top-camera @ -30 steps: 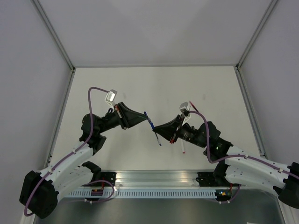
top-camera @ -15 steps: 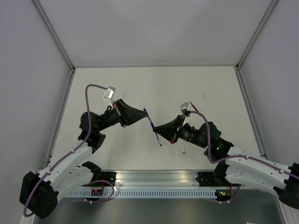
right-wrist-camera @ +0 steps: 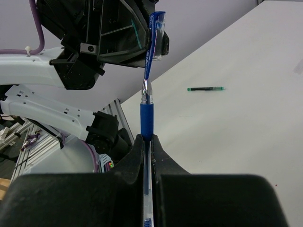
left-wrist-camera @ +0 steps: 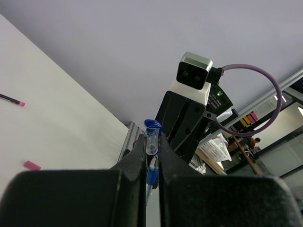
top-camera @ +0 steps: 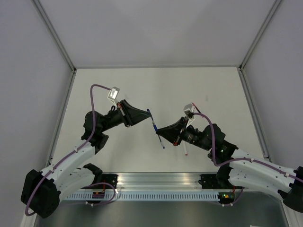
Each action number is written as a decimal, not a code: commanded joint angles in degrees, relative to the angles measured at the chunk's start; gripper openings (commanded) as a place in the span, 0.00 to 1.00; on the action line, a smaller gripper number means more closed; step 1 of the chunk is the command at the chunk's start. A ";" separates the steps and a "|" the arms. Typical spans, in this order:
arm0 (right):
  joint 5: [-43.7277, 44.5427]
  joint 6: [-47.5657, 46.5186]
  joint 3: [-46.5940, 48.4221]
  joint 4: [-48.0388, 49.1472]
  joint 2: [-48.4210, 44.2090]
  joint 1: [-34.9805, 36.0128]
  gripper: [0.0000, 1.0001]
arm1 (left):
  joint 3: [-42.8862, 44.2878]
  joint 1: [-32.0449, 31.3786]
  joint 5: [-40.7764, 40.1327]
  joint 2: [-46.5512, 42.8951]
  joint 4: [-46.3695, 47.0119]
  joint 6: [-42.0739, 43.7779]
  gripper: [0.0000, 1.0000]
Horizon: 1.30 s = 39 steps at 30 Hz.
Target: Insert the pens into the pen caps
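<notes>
From above: white table (top-camera: 189, 85) closed in by grey walls (top-camera: 142, 28) on three sides, with a metal rail (top-camera: 156, 178) along the near edge. Far half of the surface bare and open. Arms bent inward, meeting over the middle, well clear of the side edges. Left gripper (top-camera: 147, 114) pressed shut on a blue cap (top-camera: 151, 121). Right gripper (top-camera: 158, 131) pinching a blue pen (top-camera: 162, 143), tail slanting out toward the rail. Cap and pen in one slanted line, end to end, held above the table. White pen (top-camera: 185, 149) lying flat beside the right arm.

Left wrist: fingers squeezed onto the cap, a clear tube with a blue top poking up past the tips. A strip of blue barrel showing low in the gap. Off to the left, open white surface with a dark pen (left-wrist-camera: 10, 99), pink at one end, and a pink cap (left-wrist-camera: 32, 165), well apart from each other.

Right wrist: fingers clamped on the barrel, blue grip rising straight out. Silver tip up against the lower end of the cap's clip; cannot tell whether inside the tube. Green pen (right-wrist-camera: 206, 88) lying alone on open table to the right.
</notes>
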 commanded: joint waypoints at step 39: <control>1.65 0.56 1.01 1.95 1.03 0.26 0.00 | -4.50 -1.29 2.13 0.89 11.49 -2.20 0.02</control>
